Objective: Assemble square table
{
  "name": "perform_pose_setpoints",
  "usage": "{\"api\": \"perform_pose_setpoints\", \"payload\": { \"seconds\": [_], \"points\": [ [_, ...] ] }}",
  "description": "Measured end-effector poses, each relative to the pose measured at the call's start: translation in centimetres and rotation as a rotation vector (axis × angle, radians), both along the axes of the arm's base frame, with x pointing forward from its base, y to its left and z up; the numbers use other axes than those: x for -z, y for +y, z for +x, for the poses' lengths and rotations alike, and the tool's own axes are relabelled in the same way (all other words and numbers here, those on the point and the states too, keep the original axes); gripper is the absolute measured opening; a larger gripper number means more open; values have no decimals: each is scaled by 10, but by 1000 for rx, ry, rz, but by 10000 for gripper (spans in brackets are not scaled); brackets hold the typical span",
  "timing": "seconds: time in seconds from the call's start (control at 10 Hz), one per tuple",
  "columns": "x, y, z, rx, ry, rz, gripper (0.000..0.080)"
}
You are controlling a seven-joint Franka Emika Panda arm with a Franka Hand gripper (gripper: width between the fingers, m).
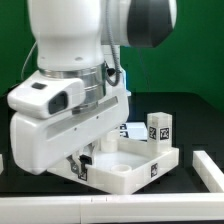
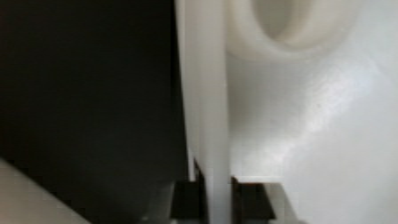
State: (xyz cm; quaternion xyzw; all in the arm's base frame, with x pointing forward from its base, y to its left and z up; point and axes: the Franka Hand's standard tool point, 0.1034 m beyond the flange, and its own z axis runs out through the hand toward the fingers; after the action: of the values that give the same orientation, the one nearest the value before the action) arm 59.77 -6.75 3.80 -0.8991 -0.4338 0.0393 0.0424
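Observation:
The square table panel [image 1: 135, 165] is a white plastic square with a raised rim, low in the middle of the exterior view, with tags on its side. My gripper [image 1: 82, 162] reaches down onto the panel's rim at the exterior view's left. In the wrist view the rim edge [image 2: 210, 100] runs straight between my two dark fingers, which are shut on it [image 2: 214, 196]. A round corner socket [image 2: 311, 30] shows on the panel face. One white block leg with tags [image 1: 159, 130] stands in the panel's far corner at the exterior view's right.
The bulky white arm body [image 1: 70, 100] fills the upper left of the exterior view and hides part of the panel. A white strip [image 1: 210, 170] lies at the exterior view's right edge on the black table.

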Motion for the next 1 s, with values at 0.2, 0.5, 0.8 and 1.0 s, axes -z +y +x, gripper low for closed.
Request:
{"api": "perform_pose_setpoints", "payload": {
  "seconds": [0.2, 0.5, 0.8, 1.0],
  "points": [
    [1, -4, -1, -86, 4, -16, 54],
    [-1, 35, 25, -225, -70, 20, 54],
    [2, 27, 21, -186, -57, 12, 54],
    [-2, 34, 30, -260, -114, 2, 54]
  ]
}}
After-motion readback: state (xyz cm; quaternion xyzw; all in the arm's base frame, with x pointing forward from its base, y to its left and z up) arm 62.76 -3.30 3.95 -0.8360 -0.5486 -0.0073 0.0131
